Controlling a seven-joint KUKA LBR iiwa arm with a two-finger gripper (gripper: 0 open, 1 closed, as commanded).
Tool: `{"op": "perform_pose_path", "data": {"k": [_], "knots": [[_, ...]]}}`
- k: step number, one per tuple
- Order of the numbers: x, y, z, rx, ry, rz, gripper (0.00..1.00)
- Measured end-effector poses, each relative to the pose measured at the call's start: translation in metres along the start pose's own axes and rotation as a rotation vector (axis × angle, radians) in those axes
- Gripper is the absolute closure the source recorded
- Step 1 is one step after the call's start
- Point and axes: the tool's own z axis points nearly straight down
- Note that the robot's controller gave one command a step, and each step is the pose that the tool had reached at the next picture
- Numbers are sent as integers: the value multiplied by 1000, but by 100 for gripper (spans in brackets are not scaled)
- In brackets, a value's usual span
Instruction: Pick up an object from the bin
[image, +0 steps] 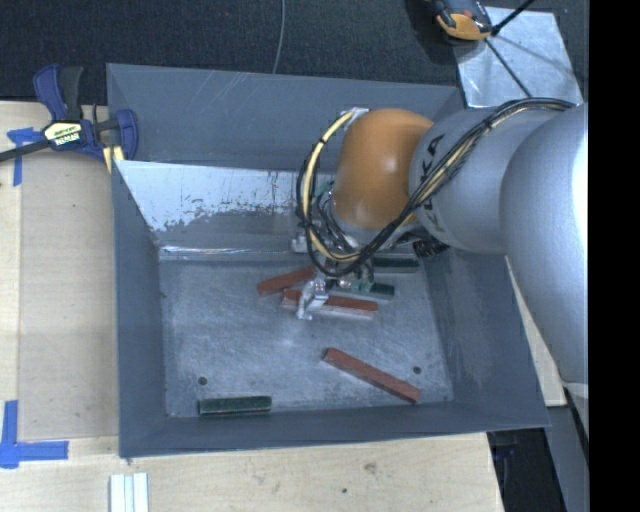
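The gripper (312, 300) was down among the brown sticks (283, 285) near the back of the bin (140, 330); whether it was apart or clamped could not be told, and nothing was lifted yet

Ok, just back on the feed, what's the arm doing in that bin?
The arm reaches in from the right, and its gripper is down at the middle of the bin, on a small cluster of reddish sticks with a green piece beside them. I can't tell whether it has hold of anything. A longer stick lies loose nearer the front, and a green bar lies by the front wall.
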Motion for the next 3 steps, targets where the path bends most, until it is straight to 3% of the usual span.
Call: {"op": "perform_pose_path", "data": {"k": [1, 2, 3], "knots": [[2, 0, 1, 1, 3, 3, 0], [-7, 2, 1, -2, -15, -83, 100], [-7, 2, 1, -2, -15, -82, 100]]}}
